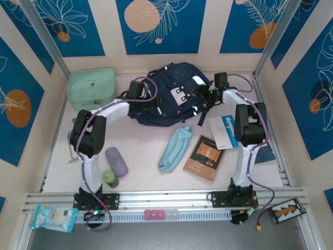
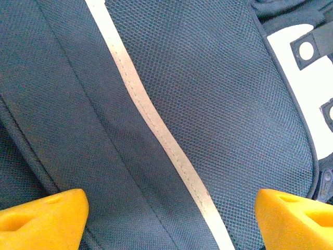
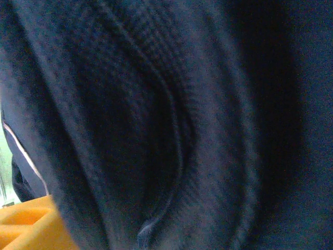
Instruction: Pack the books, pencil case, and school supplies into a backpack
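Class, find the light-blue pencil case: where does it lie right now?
In the top external view the pencil case lies slantwise near the middle of the table, just in front of the backpack, with the brown book close on its right.

The dark blue book (image 1: 268, 154) at the tabletop's (image 1: 145, 140) right edge lies mostly hidden behind the right arm (image 1: 248, 122). Close up, the backpack (image 3: 208, 104) blurs; a finger (image 3: 26, 226) of the right tool (image 1: 208, 94) is cropped, its spread unreadable.
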Available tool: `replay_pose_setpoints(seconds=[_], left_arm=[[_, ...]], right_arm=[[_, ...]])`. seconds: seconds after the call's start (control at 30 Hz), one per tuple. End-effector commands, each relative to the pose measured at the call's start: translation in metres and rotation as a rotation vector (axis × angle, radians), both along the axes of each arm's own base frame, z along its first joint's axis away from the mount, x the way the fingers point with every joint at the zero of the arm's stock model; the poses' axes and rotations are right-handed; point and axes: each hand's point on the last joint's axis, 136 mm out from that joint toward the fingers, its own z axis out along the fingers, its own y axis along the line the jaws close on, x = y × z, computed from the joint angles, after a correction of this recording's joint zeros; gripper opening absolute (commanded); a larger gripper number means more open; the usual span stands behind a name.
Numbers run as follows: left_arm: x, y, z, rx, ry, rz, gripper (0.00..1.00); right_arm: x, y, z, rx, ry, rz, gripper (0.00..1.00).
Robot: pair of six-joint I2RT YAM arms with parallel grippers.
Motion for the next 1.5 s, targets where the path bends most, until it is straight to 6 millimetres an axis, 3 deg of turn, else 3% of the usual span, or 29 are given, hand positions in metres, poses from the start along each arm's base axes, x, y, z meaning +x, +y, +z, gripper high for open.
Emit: replay_pose_setpoints(seconds=[0.0,0.1,0.23,0.3,0.37,0.53,0.57,0.73,0.9,1.03,1.17,1.33,1.47], left_arm=[[-0.025,0.002,-0.017,0.015,0.093,0.000,0.84],[-0.023,-0.001,-0.014,0.001,0.089,-0.003,0.84],[-0.019,-0.006,-0.013,-0.011,0.085,-0.008,0.84],[-0.018,-0.006,-0.012,-0.013,0.082,-0.005,0.84],[-0.018,-0.006,-0.010,-0.012,0.079,-0.005,0.84],[-0.021,-0.003,0.002,-0.006,0.057,-0.008,0.84],[-0.022,-0.002,0.005,-0.003,0.051,-0.009,0.84],[-0.027,0.003,0.030,-0.003,-0.002,-0.005,0.84],[-0.044,0.017,0.057,0.019,-0.054,0.031,0.85],[-0.071,0.023,0.070,0.105,-0.084,0.053,0.84],[-0.102,-0.001,0.076,0.148,-0.112,-0.016,0.82],[-0.133,-0.059,0.074,0.083,-0.146,-0.181,0.73],[-0.136,-0.096,0.062,0.079,-0.145,-0.265,0.59]], right_arm=[[-0.021,0.004,0.022,0.039,0.016,-0.026,0.78],[-0.052,0.004,0.021,0.026,0.068,-0.067,0.78],[-0.079,0.031,0.013,0.059,0.109,-0.016,0.78],[-0.079,0.045,0.008,0.078,0.122,0.012,0.75],[-0.074,0.052,0.000,0.075,0.132,0.021,0.63],[-0.055,0.054,-0.006,0.041,0.097,0.018,0.46],[-0.053,0.054,-0.006,0.039,0.088,0.022,0.37],[-0.045,0.071,0.013,0.088,0.012,0.081,0.00],[-0.046,0.090,0.050,0.151,-0.059,0.112,0.00],[-0.046,0.094,0.079,0.201,-0.096,0.091,0.00],[-0.046,0.090,0.101,0.251,-0.103,0.045,0.00],[-0.052,0.092,0.120,0.310,-0.089,0.021,0.00],[-0.058,0.097,0.132,0.329,-0.074,0.028,0.00]])
